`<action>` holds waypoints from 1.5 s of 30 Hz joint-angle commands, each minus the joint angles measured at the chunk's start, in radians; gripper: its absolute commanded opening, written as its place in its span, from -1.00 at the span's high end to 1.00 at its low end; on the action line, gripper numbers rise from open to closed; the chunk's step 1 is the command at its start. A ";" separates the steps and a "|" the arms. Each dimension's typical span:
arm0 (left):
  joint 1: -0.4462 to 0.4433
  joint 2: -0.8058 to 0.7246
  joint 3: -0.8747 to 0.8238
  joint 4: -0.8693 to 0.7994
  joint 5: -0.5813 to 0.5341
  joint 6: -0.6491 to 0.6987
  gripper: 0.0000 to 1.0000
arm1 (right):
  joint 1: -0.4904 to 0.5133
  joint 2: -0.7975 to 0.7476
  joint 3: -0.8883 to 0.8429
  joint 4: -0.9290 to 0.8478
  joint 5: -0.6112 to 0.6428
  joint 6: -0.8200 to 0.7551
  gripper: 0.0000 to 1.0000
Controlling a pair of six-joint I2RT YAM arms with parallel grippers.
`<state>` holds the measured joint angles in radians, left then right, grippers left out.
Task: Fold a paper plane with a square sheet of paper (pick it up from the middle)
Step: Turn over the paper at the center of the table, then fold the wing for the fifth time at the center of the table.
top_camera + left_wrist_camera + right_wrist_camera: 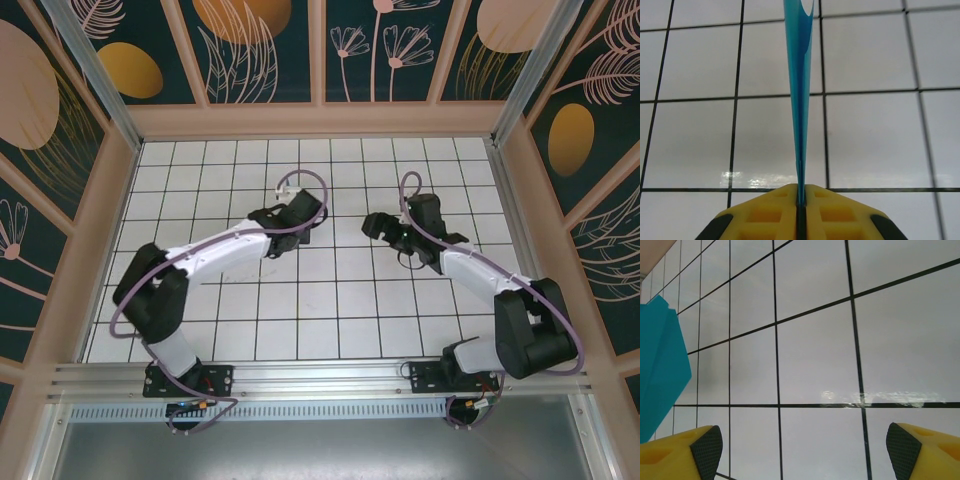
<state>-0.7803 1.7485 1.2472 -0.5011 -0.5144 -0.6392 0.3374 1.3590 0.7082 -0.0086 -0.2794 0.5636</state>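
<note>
Your left pincer (801,202) is clamped shut on the teal paper (799,75). The sheet comes out edge-on from between the closed yellow fingers (770,212), with the white grid table (880,135) behind it. Your right pincer (802,455) is spread wide open with nothing in it. From that wrist cam the paper is a folded, pointed shape off at the left edge, clear of both dark pads (707,450).
</note>
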 commanded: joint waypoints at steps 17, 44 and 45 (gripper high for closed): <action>0.109 -0.089 -0.158 0.370 0.447 -0.103 -0.59 | 0.079 0.027 0.018 -0.022 -0.064 0.010 -0.61; 0.207 -0.537 -0.640 0.687 0.315 -0.188 -0.97 | 0.368 0.720 0.662 -0.276 -0.114 0.025 0.15; 0.206 -0.533 -0.641 0.693 0.312 -0.189 -0.97 | 0.366 0.724 0.658 -0.294 -0.108 0.003 0.15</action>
<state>-0.5793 1.2198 0.6189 0.1501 -0.1696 -0.8391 0.7139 2.0624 1.3418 -0.2161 -0.3771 0.6270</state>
